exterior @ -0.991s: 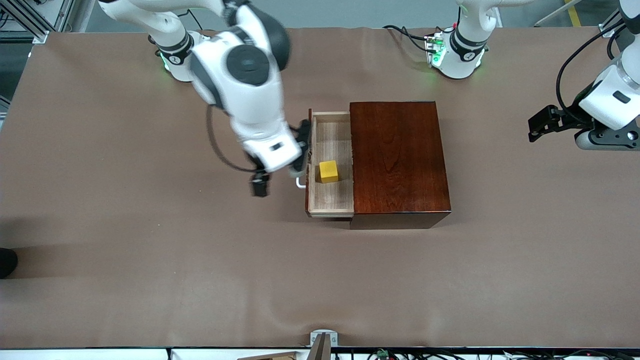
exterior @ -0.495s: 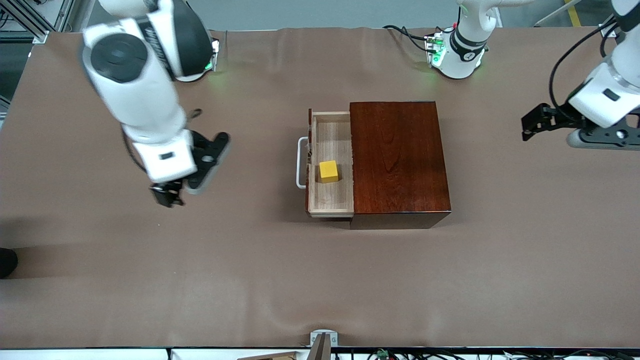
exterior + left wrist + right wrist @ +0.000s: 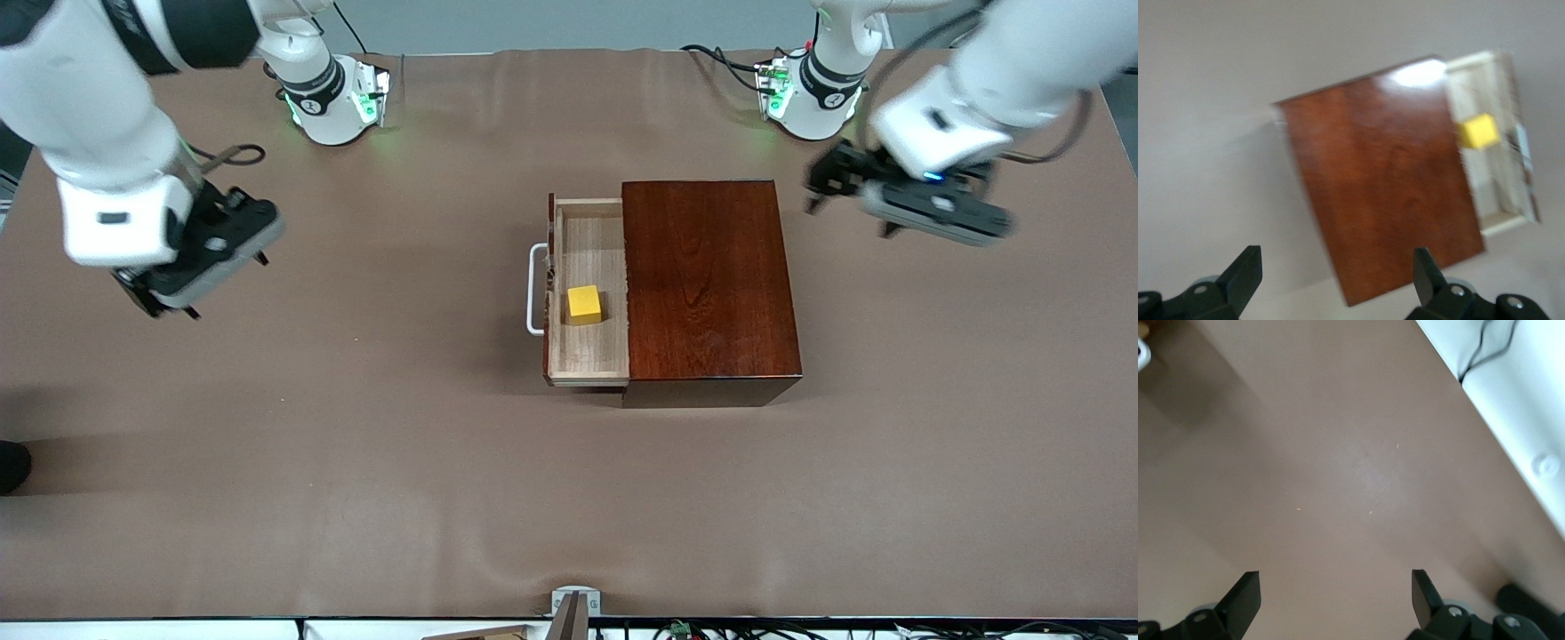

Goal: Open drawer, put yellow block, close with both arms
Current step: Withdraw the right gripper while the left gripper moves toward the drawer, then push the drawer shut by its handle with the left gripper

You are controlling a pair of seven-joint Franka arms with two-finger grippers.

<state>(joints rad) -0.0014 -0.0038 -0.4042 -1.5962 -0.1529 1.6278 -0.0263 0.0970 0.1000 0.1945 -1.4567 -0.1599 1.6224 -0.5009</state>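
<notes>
The drawer (image 3: 587, 351) stands pulled out of the reddish-brown box (image 3: 707, 284), its white handle (image 3: 534, 289) toward the right arm's end of the table. The yellow block (image 3: 584, 303) lies inside the drawer's wooden tray. My right gripper (image 3: 222, 280) hangs open over bare table, well apart from the handle; the right wrist view shows only tabletop between its fingers (image 3: 1245, 593). My left gripper (image 3: 938, 229) is open over the table beside the box, at the left arm's end. The left wrist view shows the box (image 3: 1378, 180), the block (image 3: 1478, 131) and the drawer (image 3: 1495, 180) below it.
A brown cloth (image 3: 356, 462) covers the whole table. The two arm bases (image 3: 333, 98) (image 3: 813, 98) glow green along the edge farthest from the front camera, with cables beside them. A white surface beyond the table's edge shows in the right wrist view.
The right arm has swung away from the drawer handle to its own end of the table. The left arm has come in toward the box. Drawer and block have not moved.
</notes>
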